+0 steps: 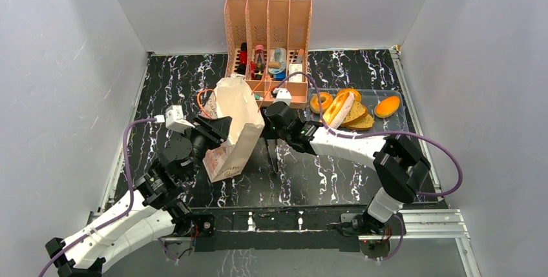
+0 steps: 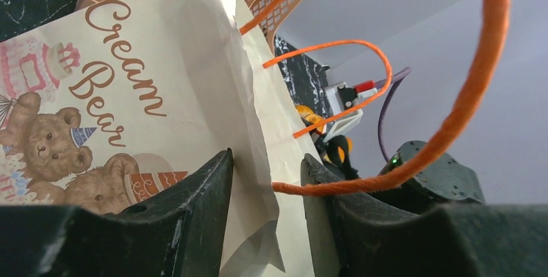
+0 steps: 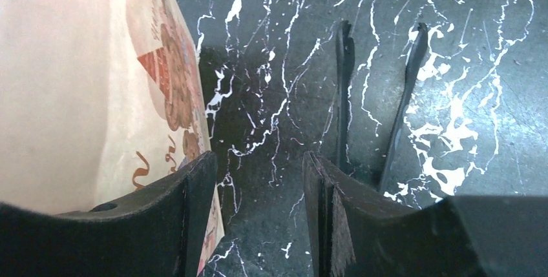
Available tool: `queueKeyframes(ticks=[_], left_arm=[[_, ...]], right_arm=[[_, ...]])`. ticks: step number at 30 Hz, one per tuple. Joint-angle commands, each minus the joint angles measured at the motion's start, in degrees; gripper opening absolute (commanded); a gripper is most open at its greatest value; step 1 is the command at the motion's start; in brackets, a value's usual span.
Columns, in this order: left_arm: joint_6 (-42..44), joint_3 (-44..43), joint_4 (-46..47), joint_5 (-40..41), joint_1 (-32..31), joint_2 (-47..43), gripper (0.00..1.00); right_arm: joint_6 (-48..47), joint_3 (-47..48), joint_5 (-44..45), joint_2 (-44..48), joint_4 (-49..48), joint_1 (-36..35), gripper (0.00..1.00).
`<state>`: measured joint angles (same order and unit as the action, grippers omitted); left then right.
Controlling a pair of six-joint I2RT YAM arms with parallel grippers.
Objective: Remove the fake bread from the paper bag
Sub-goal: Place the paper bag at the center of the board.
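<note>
Cream paper bag (image 1: 240, 114), bear print (image 2: 48, 138), left end effector (image 2: 266, 161) parted astride rim (image 2: 253, 90), right end effector (image 3: 258, 161) parted

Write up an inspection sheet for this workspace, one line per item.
Surface: black marble-pattern table; no spills seen.
Job's things: paper bag stands left of centre; bread lies in a clear tray at the back right; the bag's inside is partly visible.
Clutter: orange desk organizer at the back, with small items in its front bins.
End effectors: left end effector open, the bag's edge between its fingers; right end effector open and empty, over bare table beside the bag.
Cables: a purple cable loops off each arm.
Surroundings: plain pale walls on three sides; nothing else seen.
</note>
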<state>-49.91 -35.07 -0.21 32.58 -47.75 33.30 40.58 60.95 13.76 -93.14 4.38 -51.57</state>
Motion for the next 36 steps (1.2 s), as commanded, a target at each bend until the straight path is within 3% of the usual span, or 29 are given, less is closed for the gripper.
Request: queueKeyframes(ticks=[1,3,10,20,26,30,32,36], left_arm=[[0.5,-2.7,-4.3,0.8,-0.1,-1.2,0.41],[1.1,-2.6,-4.9,1.0,0.0,-2.2,0.36],[3.1,-2.8,-5.7,0.3,-0.1,-2.7,0.0],[4.9,-1.2,11.4,-9.1,-0.1,6.0,0.0],[2.2,-1.7,15.6,-11.4,-0.1,10.7,0.0],[-0.8,-0.4,14.4,-9.7,-0.1,9.4,0.0],[-2.0,1.4,14.4,-8.7,-0.1,6.8,0.07],[-3.6,3.3,12.2,-5.9,0.0,2.0,0.08]], right_arm=[[-1.0,3.9,0.1,0.6,-3.9,-1.4,0.49],[-1.2,4.5,0.4,0.7,-3.9,-2.0,0.49],[-1.6,5.5,1.7,2.0,-4.0,-3.7,0.49],[-3.9,6.6,5.9,6.0,-2.7,-4.2,0.49],[-6.1,6.6,9.0,9.3,-1.0,-4.1,0.48],[-6.6,6.5,9.6,9.7,0.1,-4.1,0.49],[-6.6,5.9,9.5,10.0,-0.3,-4.0,0.49],[-6.4,5.7,9.2,10.0,-0.6,-4.0,0.49]])
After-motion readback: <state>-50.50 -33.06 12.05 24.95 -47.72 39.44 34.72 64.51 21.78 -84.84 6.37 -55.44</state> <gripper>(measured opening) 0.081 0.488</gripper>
